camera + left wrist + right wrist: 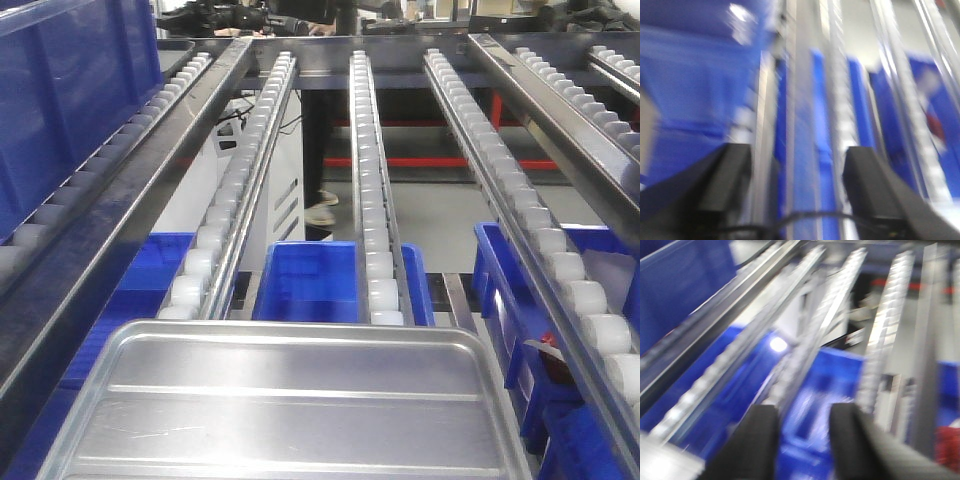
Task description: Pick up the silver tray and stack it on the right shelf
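The silver tray (290, 410) lies flat in the near foreground of the front view, shiny, with two long ridges across its bottom. Its far rim rests at the near ends of two white roller rails (375, 180) of a steel rack level, and I cannot tell whether this level is the right shelf. Neither gripper shows in the front view. In the blurred left wrist view my left gripper (797, 155) is open over rails and blue bins, with nothing between its fingers. My right gripper (802, 412) is also open and empty above a blue bin. A blurred silver patch (662, 462) shows at its lower left.
Blue plastic bins (320, 280) sit on the level below the rails. A tall blue crate (70, 90) stands on the left rack. More roller rails (560, 260) run along the right. A steel crossbar (400, 48) closes the far end, with a person's legs beyond.
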{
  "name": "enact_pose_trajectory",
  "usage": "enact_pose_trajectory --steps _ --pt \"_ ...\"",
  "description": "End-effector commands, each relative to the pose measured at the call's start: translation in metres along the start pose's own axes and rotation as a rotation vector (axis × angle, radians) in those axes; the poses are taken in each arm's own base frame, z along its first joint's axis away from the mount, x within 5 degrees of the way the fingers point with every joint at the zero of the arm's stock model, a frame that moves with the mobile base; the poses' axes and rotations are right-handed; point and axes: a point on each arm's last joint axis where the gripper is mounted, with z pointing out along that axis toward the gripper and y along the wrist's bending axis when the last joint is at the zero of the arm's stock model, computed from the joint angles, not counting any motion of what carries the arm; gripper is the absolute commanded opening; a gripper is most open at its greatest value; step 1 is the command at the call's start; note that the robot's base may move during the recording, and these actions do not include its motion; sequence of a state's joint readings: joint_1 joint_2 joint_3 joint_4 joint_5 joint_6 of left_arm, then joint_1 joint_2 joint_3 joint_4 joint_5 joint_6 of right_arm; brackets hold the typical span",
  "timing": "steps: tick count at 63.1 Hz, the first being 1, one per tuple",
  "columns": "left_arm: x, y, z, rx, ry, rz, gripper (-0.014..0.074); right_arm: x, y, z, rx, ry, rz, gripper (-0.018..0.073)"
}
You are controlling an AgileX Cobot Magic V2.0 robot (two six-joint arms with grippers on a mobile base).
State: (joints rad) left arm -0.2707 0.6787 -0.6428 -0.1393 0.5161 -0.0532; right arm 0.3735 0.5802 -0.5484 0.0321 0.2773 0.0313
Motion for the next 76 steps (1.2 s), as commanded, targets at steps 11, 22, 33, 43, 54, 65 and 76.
enact_pose_trajectory --steps 11,22,33,43,54,65,76 --pt "-0.003 -0.046 0.009 0.267 0.098 0.113 0.0347 -0.009 0.029 0.032 -0.170 0.150 0.042 0.0522" --pt "0.002 -0.089 0.016 0.461 0.199 0.181 0.0347 0.000 0.040 0.052 -0.213 0.260 0.082 0.0521" --pt "0.014 -0.117 0.034 0.534 0.235 0.225 0.0332 0.010 0.044 0.068 -0.208 0.328 0.109 0.0521" --pt "0.024 -0.120 0.055 0.491 0.329 0.198 0.0332 0.017 0.046 0.072 -0.211 0.390 0.140 0.0521" --pt "0.035 -0.109 0.074 0.370 0.473 0.096 0.0325 0.029 0.046 0.074 -0.201 0.521 0.146 0.0521" --pt "0.045 -0.103 0.091 0.244 0.621 0.049 0.0316 0.045 0.038 0.086 -0.124 0.653 0.222 0.0521" --pt "0.040 -0.107 0.111 0.087 0.744 0.069 0.0316 0.065 0.030 0.106 -0.058 0.781 0.248 0.0521"
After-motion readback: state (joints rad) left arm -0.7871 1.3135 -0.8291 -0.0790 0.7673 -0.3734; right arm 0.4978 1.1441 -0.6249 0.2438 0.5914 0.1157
